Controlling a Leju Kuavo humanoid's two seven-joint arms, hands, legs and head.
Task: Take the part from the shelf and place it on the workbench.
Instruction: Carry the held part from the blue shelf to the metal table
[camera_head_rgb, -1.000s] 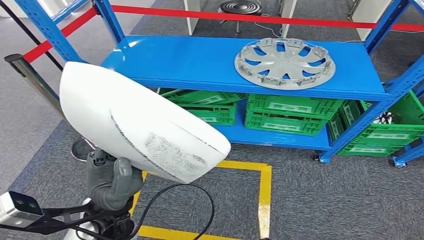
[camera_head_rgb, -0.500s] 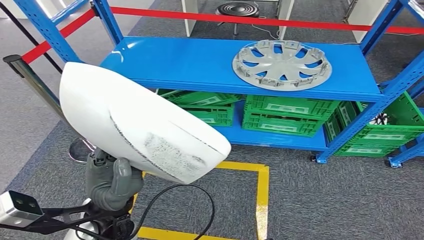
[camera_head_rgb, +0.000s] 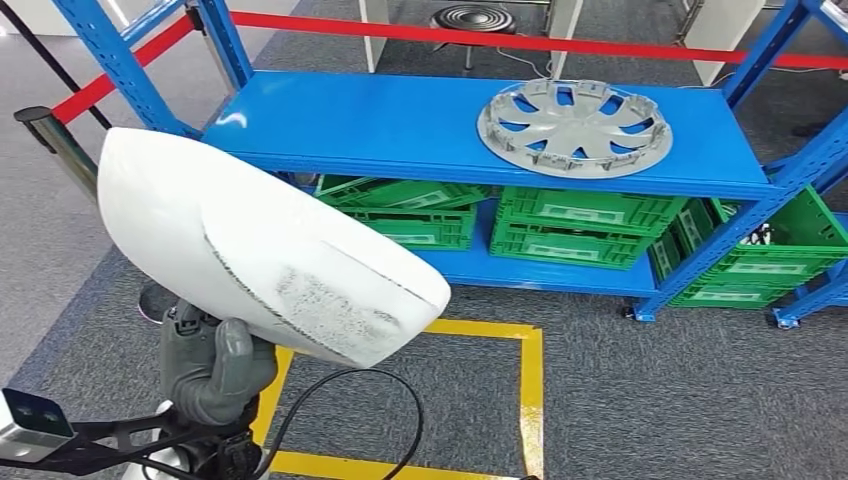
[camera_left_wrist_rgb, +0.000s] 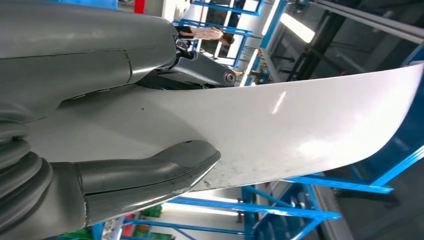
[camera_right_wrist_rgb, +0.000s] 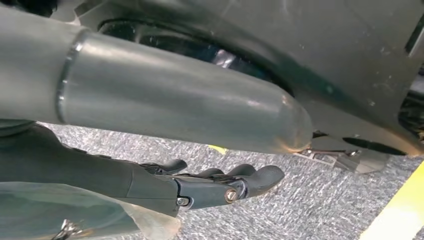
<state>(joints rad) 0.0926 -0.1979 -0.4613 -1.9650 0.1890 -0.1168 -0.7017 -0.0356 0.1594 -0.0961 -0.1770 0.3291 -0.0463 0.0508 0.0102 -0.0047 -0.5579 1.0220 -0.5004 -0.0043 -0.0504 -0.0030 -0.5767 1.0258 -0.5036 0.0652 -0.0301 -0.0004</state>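
Observation:
A large white curved shell part (camera_head_rgb: 250, 250), scuffed grey along its lower face, is held up in front of the blue shelf. My left hand (camera_head_rgb: 215, 365) grips it from underneath at the lower left of the head view. In the left wrist view the thick grey thumb (camera_left_wrist_rgb: 150, 170) presses against the glossy white part (camera_left_wrist_rgb: 300, 125). My right hand (camera_right_wrist_rgb: 210, 185) hangs low over the grey carpet, its dark fingers stretched out loosely with nothing in them.
The blue shelf (camera_head_rgb: 380, 120) ahead carries a grey wheel cover (camera_head_rgb: 573, 127) on its top board. Green crates (camera_head_rgb: 570, 225) fill the level below. A red barrier band (camera_head_rgb: 500, 40) runs behind, a stanchion post (camera_head_rgb: 55, 145) stands left, and yellow floor tape (camera_head_rgb: 530, 380) marks the carpet.
The white part and my left hand have drifted slightly left and down in the picture. The whole view has shifted a little too. The grip is unchanged.

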